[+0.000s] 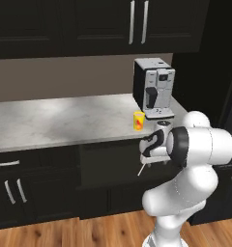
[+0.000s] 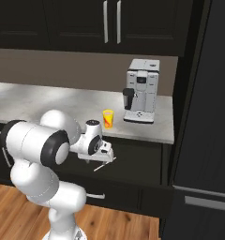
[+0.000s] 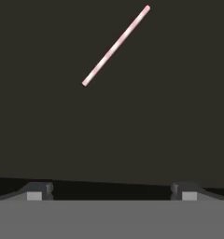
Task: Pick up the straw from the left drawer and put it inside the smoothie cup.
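Note:
A drawer (image 1: 108, 166) (image 2: 138, 164) stands pulled out under the counter. On its dark floor lies the straw (image 3: 115, 45), thin and whitish-pink, also seen as a pale sliver (image 1: 142, 169) (image 2: 104, 165). My gripper (image 3: 111, 191) (image 1: 148, 160) (image 2: 106, 156) hangs over the drawer pointing down, open, with nothing between its fingers. In the hand view the straw lies slantwise well above the fingertips, apart from them. The smoothie cup (image 1: 138, 120) (image 2: 108, 118), yellow with a red-orange mark, stands upright on the counter just behind the drawer.
A white-and-black coffee machine (image 1: 154, 89) (image 2: 142, 91) stands to the right of the cup on the grey counter (image 1: 55, 120) (image 2: 34, 101). Black wall cabinets hang above. A tall black unit (image 2: 203, 117) closes off the right side.

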Robot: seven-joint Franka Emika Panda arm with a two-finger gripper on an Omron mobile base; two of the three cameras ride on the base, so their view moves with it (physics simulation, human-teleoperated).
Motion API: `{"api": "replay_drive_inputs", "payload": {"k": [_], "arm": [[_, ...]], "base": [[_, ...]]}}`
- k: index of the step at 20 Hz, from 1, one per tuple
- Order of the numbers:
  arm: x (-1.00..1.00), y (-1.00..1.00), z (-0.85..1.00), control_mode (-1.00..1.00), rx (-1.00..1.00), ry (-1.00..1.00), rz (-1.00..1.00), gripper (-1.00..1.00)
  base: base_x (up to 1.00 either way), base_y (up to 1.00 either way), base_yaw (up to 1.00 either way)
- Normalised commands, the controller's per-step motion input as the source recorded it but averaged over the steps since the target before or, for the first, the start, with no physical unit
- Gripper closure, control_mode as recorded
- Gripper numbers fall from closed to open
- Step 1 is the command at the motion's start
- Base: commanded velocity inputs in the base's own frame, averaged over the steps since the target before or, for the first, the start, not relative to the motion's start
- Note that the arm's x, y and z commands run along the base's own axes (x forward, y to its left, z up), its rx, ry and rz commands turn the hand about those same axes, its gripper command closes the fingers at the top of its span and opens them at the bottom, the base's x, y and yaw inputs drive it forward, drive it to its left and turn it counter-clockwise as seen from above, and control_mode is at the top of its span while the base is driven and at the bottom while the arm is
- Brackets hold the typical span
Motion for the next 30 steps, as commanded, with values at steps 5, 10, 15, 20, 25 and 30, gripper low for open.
{"api": "replay_drive_inputs", "payload": {"k": [5,10,15,20,25,30], "arm": [[0.14,0.06,-0.05,-1.0,0.0,-0.05,0.0,-1.0],[0.07,0.2,-0.27,-1.0,0.0,-0.04,0.0,-1.0],[0.14,0.19,-0.33,-1.0,0.0,0.0,-0.01,-1.0],[0.26,0.08,-0.24,-1.0,0.0,0.0,-0.02,-1.0],[0.27,0.01,-0.24,-1.0,0.0,0.0,-0.03,-1.0],[0.28,0.0,-0.25,-1.0,0.0,0.0,-0.03,-1.0]], "base": [[0.0,0.0,0.0],[0.0,0.0,0.0],[0.0,0.0,0.0],[0.0,0.0,0.0],[0.0,0.0,0.0],[0.0,0.0,0.0]]}}
